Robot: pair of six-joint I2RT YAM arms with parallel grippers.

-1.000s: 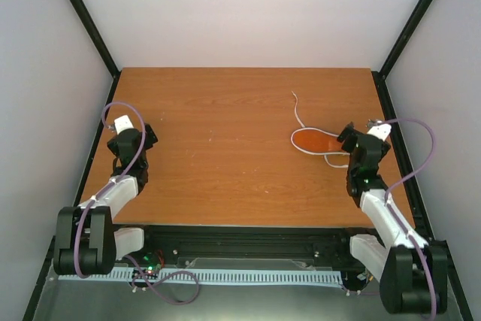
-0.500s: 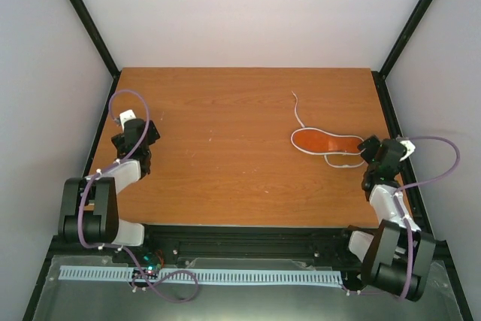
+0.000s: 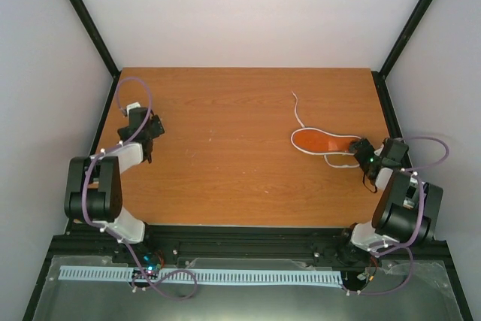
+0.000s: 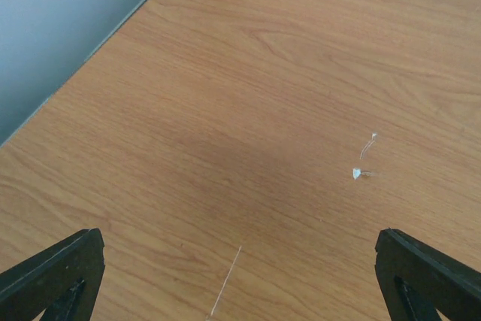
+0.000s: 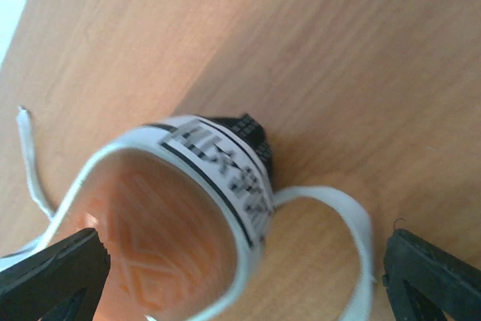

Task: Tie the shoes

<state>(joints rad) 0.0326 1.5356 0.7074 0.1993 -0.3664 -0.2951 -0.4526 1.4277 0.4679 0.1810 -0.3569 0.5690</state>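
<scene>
**Desk:** Take it from the left. What was your left claw doing?

**Robot:** My left claw (image 3: 149,128) (image 4: 239,249) hung over the left side of the table (image 3: 225,163), jaws spread fully wide and gripping nothing. Between my fingers (image 4: 60,268) the wrist camera showed only wood grain, a couple of small white specks (image 4: 357,174) and one thin pale line (image 4: 225,291).

**Desk:** And the shoe?

**Robot:** The shoe (image 3: 325,141) lay on the right half of the table, close to the right edge, with its orange-red sole turned up to the overhead camera. Its heel pointed at my right arm. One of the laces (image 3: 298,114) trailed from the toe end toward the far edge, and a white loop of lace (image 5: 353,216) curled on the wood beside the heel.

**Desk:** Had your right claw taken hold of it?

**Robot:** No grip. My right claw (image 3: 361,148) (image 5: 240,261) sat just beside the heel, released and opened to its widest. From the wrist, the heel's white rubber band and black-striped label (image 5: 225,167) filled the space between my fingers. Whether either finger touched the rubber, I could not tell.
</scene>
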